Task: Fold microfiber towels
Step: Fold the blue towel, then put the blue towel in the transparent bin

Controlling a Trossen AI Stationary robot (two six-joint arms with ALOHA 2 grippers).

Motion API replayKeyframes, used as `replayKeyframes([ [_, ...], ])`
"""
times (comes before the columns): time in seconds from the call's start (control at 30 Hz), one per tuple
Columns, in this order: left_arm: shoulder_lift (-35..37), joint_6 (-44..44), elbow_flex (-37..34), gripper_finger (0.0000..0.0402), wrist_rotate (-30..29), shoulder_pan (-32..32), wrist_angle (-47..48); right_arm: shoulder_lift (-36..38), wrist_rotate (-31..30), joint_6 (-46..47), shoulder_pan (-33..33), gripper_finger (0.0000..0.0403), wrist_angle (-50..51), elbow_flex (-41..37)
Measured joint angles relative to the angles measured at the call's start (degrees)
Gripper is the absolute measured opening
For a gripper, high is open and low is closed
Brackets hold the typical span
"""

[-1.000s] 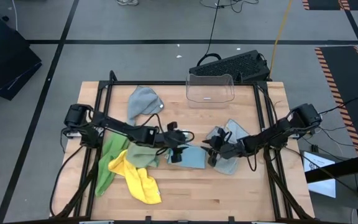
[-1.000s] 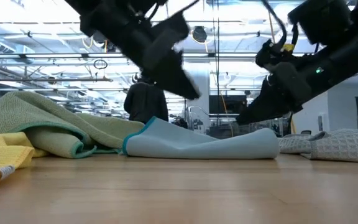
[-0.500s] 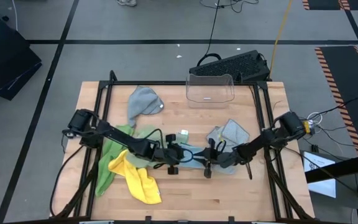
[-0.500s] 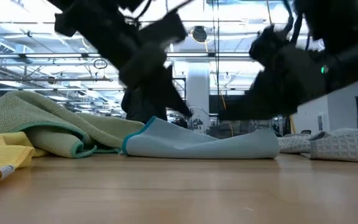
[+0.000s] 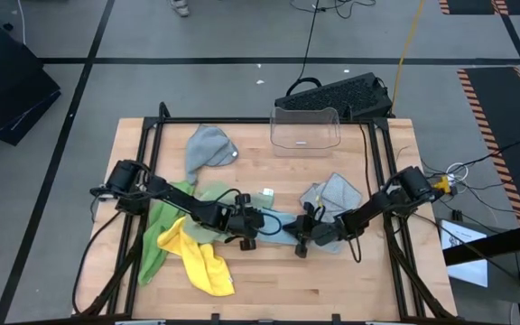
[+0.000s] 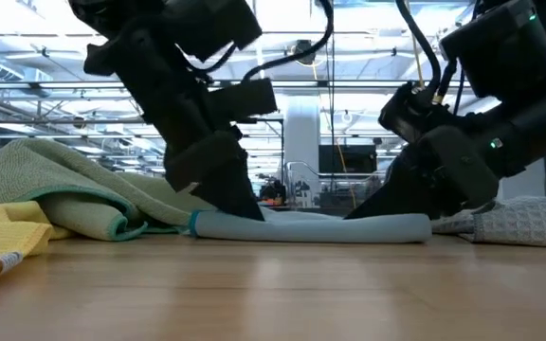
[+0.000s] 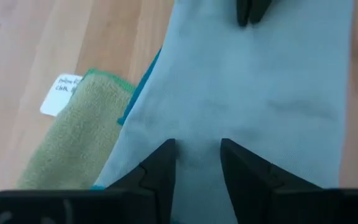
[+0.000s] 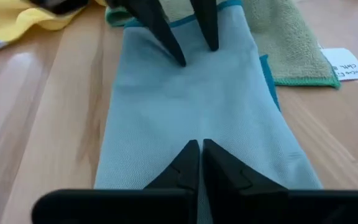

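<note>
Both end effectors are now pressing down on the light blue towel (image 5: 278, 228) mid-worktop, having dropped since a moment ago, the right end effector (image 8: 200, 148) pinching it clenched, the left end effector (image 7: 197, 149) part-open astride it, readying a fold.

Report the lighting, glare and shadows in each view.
Low view: bright ceiling lights behind turn the left gripper and right gripper into silhouettes. Right wrist view: pale sheen on the table. High view: even light, faint shadows. Left wrist view: even, no glare.

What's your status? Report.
Left end effector part-open, right end effector shut, both down on the light blue towel. Sage green towel lies alongside. Nothing in the way.
</note>
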State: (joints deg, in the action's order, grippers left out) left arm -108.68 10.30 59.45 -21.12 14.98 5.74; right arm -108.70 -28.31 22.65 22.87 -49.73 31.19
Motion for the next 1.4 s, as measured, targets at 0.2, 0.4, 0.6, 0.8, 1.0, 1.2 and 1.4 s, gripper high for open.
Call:
replayKeyframes([
  [0.2, 4.6, -0.2, 0.1, 0.0129, 0.1, 2.3, -4.4, 8.3, 1.1, -4.7, 0.6, 0.0035, 2.6, 0.0],
  [0.4, 3.8, -3.9, 0.2, 0.0129, -0.5, 7.4, -6.5, 15.5, 1.6, -7.1, 2.8, 0.0082, 12.5, 0.0],
  [0.6, 1.2, -5.7, 0.0, 0.0154, -7.0, 12.2, -1.8, 16.2, 1.5, -6.7, 6.1, 0.0109, 15.3, 0.0],
  [0.8, 1.0, -2.6, 0.1, 0.0213, -8.5, 11.1, 3.7, 16.2, 1.3, -6.8, 7.9, 0.011, 14.4, 0.0],
  [1.0, 1.0, -3.8, -0.5, 0.0227, -2.5, 8.7, 3.9, 16.2, 0.5, -6.8, 8.1, 0.011, 14.3, 0.0],
  [1.2, 1.0, -4.0, -1.2, 0.0191, 1.1, 6.0, 4.8, 16.2, -2.0, -7.5, 8.0, 0.011, 14.0, 0.0],
  [1.4, 1.1, -6.3, -1.1, 0.012, 6.9, 3.1, 5.5, 16.2, -6.5, -6.1, 7.9, 0.011, 13.8, 0.0],
])
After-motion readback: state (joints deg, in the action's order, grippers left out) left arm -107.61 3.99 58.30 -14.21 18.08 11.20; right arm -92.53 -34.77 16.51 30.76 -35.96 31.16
